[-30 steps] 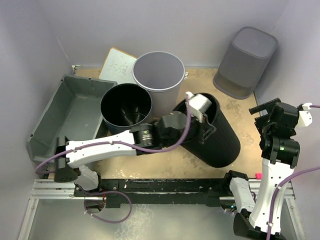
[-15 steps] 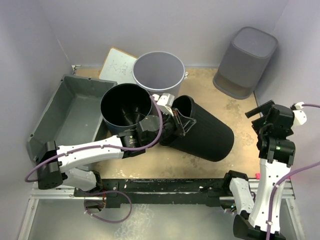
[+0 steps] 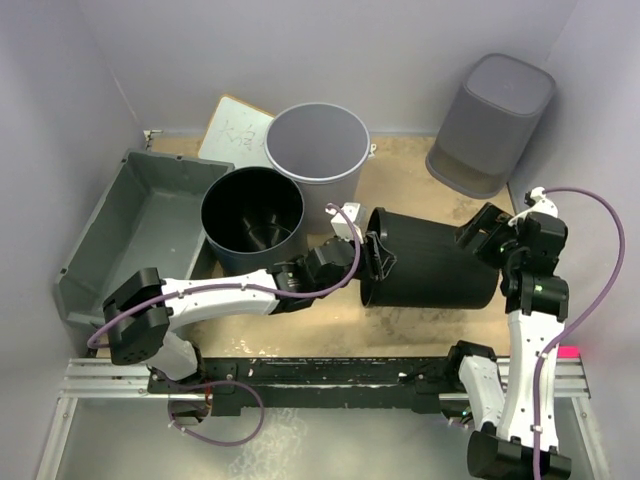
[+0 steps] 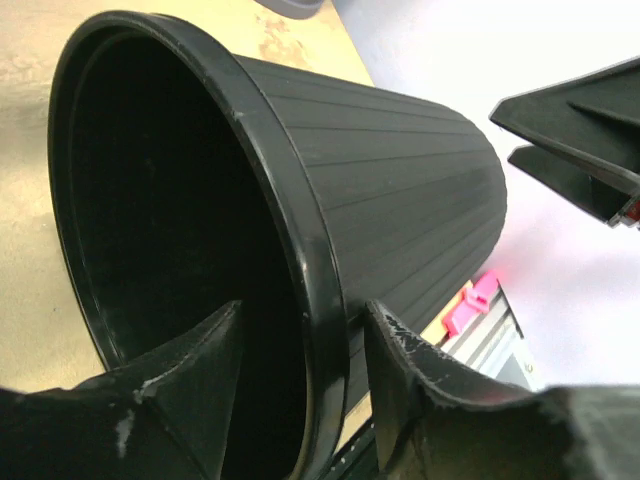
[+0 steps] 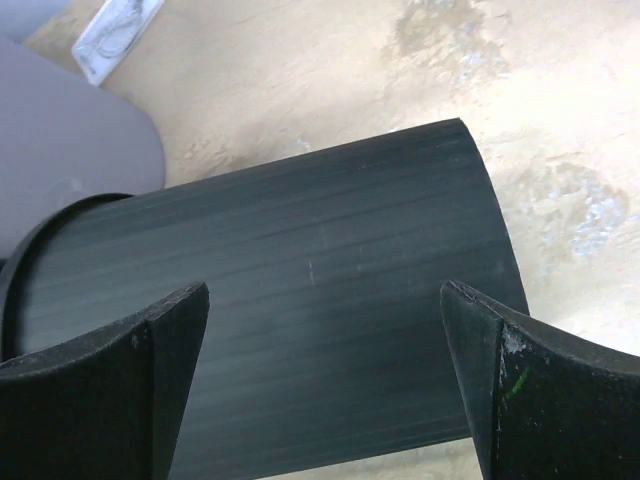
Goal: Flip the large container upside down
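Note:
A wide shallow grey tub sits open side up at the far left, and neither gripper touches it. The large container, a black bucket [image 3: 430,268], lies on its side mid-table. My left gripper [image 3: 372,258] is open at its mouth. In the left wrist view the bucket's rim [image 4: 320,280] stands between the parted fingers of that gripper [image 4: 303,310], with a gap on the inner side. My right gripper [image 3: 480,238] hangs wide open over the bucket's closed end. The right wrist view shows this gripper [image 5: 325,290] above the ribbed black wall [image 5: 320,250].
An upright black bucket [image 3: 252,215] stands beside the tub, with a round grey bucket [image 3: 318,150] behind it. A tall dark-grey square bin [image 3: 492,125] is at the back right. A white board [image 3: 232,130] leans at the back wall. A metal rail [image 3: 330,375] runs along the near edge.
The black bucket has tipped from a slant to lying flat on its side. My left gripper, shut on its rim before, has opened. The right arm has swung in over the bucket's base.

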Controlling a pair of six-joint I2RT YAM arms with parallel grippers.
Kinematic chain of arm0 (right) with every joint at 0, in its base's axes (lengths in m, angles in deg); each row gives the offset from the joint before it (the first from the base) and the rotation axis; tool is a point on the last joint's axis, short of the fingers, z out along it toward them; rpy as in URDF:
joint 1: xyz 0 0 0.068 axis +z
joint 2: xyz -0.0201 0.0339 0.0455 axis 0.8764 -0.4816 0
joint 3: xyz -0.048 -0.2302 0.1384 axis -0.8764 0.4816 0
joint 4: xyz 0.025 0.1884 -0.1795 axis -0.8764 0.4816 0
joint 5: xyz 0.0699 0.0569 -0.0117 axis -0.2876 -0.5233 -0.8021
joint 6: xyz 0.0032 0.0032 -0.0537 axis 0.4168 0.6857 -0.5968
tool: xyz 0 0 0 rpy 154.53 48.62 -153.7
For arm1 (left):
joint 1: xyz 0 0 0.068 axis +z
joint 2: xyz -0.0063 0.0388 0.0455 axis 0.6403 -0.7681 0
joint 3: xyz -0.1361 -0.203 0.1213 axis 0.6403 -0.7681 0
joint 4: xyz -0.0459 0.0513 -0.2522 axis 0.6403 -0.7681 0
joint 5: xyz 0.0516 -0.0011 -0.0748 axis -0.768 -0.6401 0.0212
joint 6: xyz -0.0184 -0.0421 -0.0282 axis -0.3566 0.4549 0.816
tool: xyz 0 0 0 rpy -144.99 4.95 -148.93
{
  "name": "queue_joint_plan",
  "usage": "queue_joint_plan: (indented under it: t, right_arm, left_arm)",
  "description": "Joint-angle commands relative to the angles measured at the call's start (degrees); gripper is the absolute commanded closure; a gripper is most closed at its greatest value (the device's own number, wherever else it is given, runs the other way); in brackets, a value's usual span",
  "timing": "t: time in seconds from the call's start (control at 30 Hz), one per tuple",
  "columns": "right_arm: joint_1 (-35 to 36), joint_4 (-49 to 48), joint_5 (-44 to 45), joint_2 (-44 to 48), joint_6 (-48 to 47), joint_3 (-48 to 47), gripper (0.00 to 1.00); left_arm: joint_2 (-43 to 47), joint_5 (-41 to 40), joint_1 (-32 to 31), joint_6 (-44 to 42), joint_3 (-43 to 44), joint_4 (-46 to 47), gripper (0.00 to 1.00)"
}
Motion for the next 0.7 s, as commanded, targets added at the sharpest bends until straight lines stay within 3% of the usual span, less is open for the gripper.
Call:
queue_joint_plan:
  t: [0.0,0.13,0.47,0.67]
  right_arm:
    - [0.0,-3.0,6.9,-0.2,-5.5,0.8,0.0]
    - [0.0,-2.9,6.8,-2.4,-5.2,0.0,0.0]
    - [-0.2,-3.7,1.1,-8.2,-2.2,-2.0,0.0]
    - [-0.5,-4.2,-3.3,-9.1,0.9,-1.8,0.0]
  left_arm:
    - [0.7,-1.6,-0.1,-4.1,4.9,-6.1,0.48]
    - [1.5,-2.4,-0.1,-6.9,8.0,-11.8,0.37]
    - [0.4,-6.6,-1.2,-10.3,15.3,-21.1,0.35]
    - [-2.8,-9.6,-2.5,-10.9,18.0,-27.2,0.64]
